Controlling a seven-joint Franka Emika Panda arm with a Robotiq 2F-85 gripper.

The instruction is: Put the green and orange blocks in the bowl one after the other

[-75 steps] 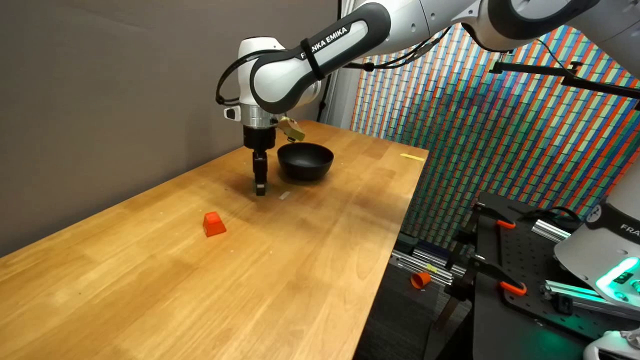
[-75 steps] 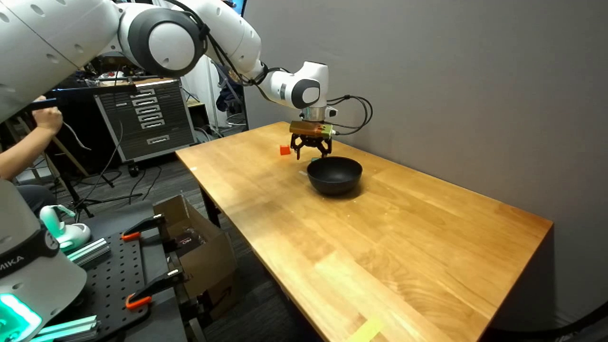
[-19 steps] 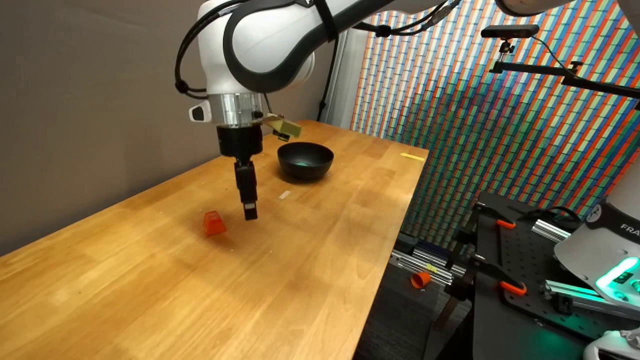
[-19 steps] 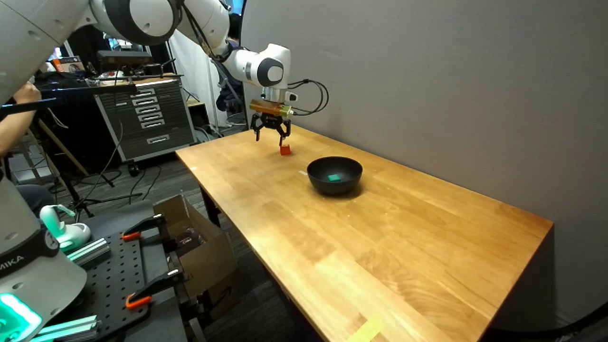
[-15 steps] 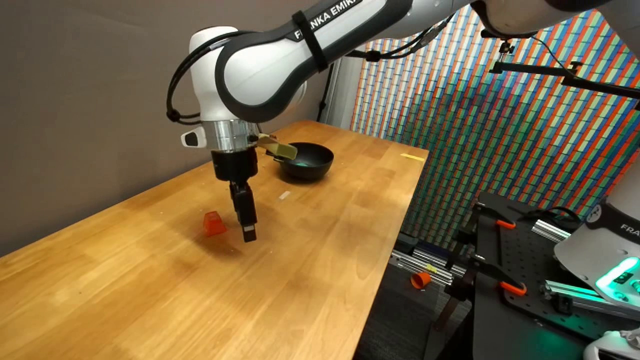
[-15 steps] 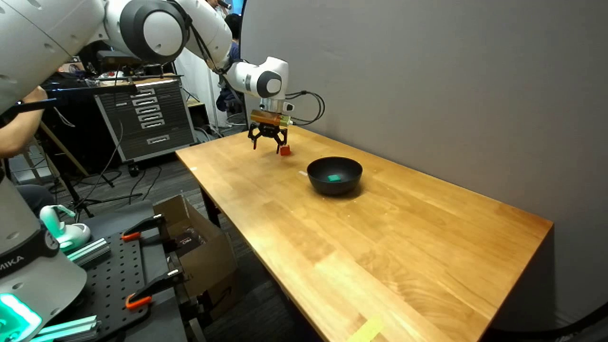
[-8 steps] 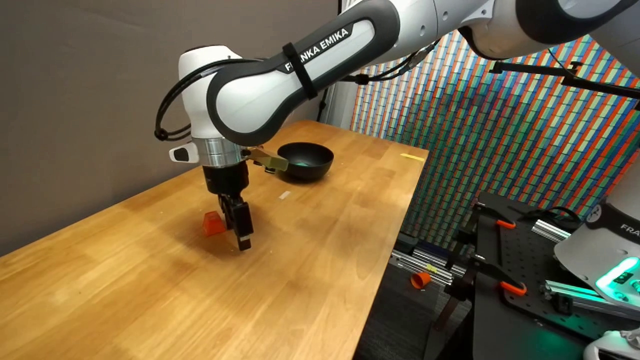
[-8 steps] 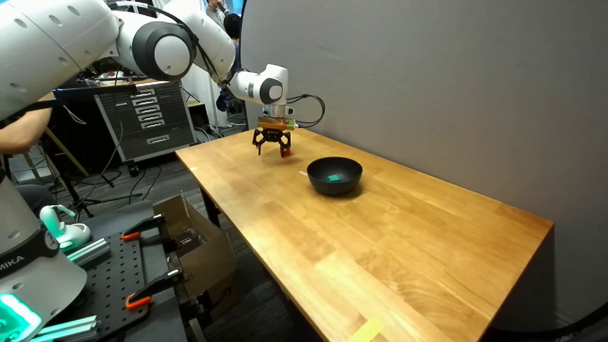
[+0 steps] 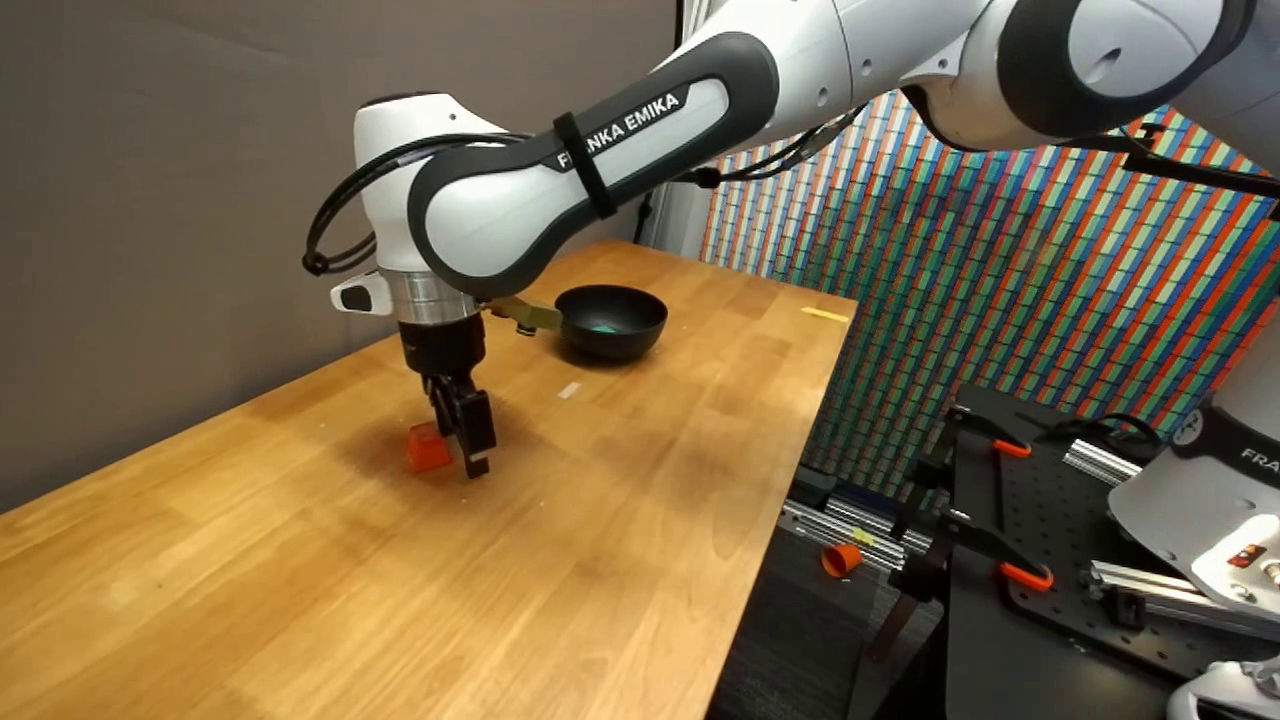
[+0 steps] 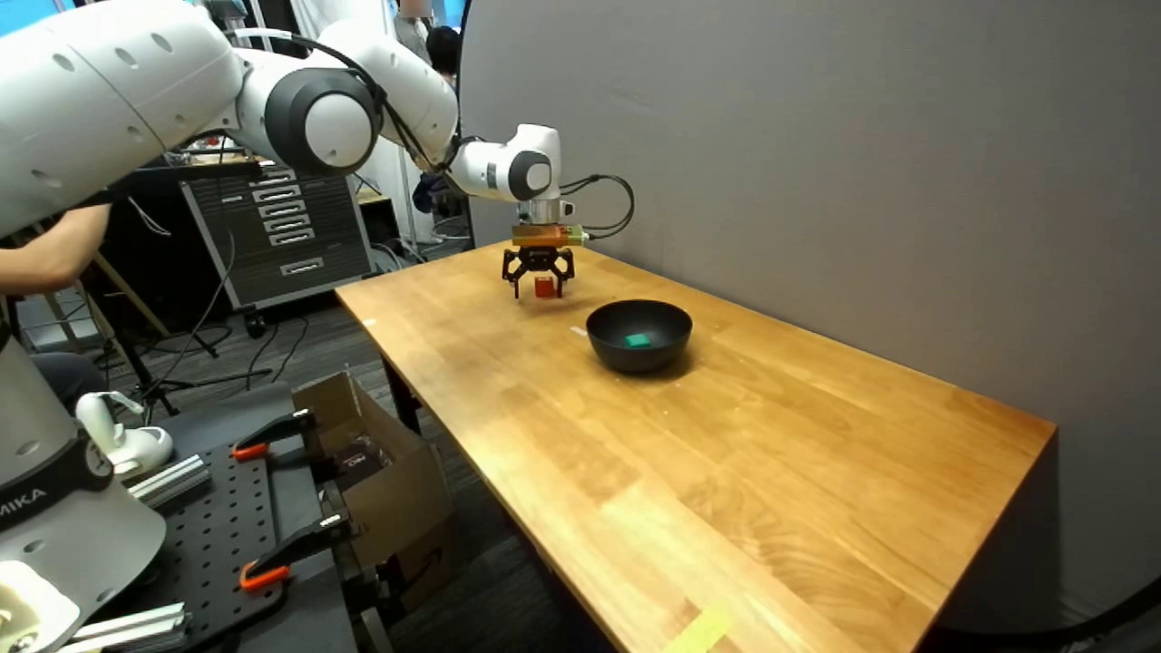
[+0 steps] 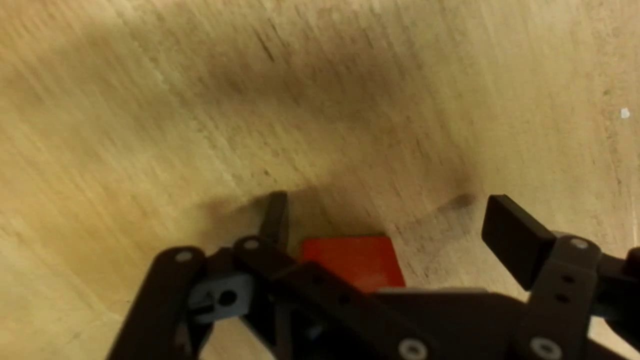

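The orange block (image 9: 428, 448) stands on the table, seen in both exterior views (image 10: 544, 287). In the wrist view its top (image 11: 357, 257) lies between the fingers, nearer the left finger and partly hidden by the gripper. My gripper (image 11: 387, 215) is open and empty. In an exterior view its fingertips (image 10: 539, 293) hang low on either side of the block; in an exterior view the gripper (image 9: 477, 465) appears just right of it. The green block (image 10: 638, 340) lies inside the black bowl (image 10: 639, 360). The bowl (image 9: 611, 346) also shows beyond the gripper, with a bit of green (image 9: 603, 328) inside.
A grey wall (image 10: 816, 181) runs along the table's long back edge. A small pale tape strip (image 9: 569, 390) lies between block and bowl. Yellow tape (image 9: 825, 314) marks the table's far end. An orange cup (image 9: 841, 560) lies on the floor.
The green block was on the table by the gripper and is now in the bowl. My gripper has moved from beside the bowl and lowered over the orange block. The base light turned from green to white.
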